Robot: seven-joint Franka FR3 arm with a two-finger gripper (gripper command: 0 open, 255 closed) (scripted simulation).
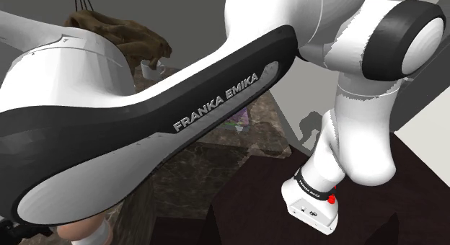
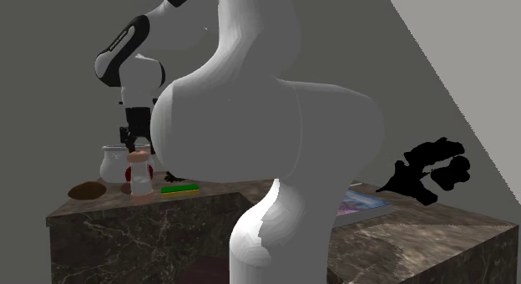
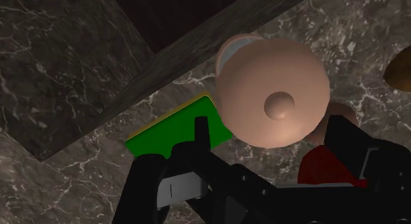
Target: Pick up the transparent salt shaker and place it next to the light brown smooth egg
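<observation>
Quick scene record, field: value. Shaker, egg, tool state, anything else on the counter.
counter: dark marble
salt shaker: upright on counter, pinkish cap
tool: open, directly above the shaker, fingers apart
egg: brown, on counter, apart from shaker, to its left in the second exterior view
green flat item: on shaker's other side
jug: pale, behind shaker

A home kitchen, it seems: a dark marble counter (image 2: 417, 232) under plain grey walls (image 2: 467, 90) carries a pale jug (image 2: 113, 164), a green sponge (image 2: 179, 189) and a brown egg (image 2: 86, 190) at one end, a magazine (image 2: 363, 203) farther along
</observation>
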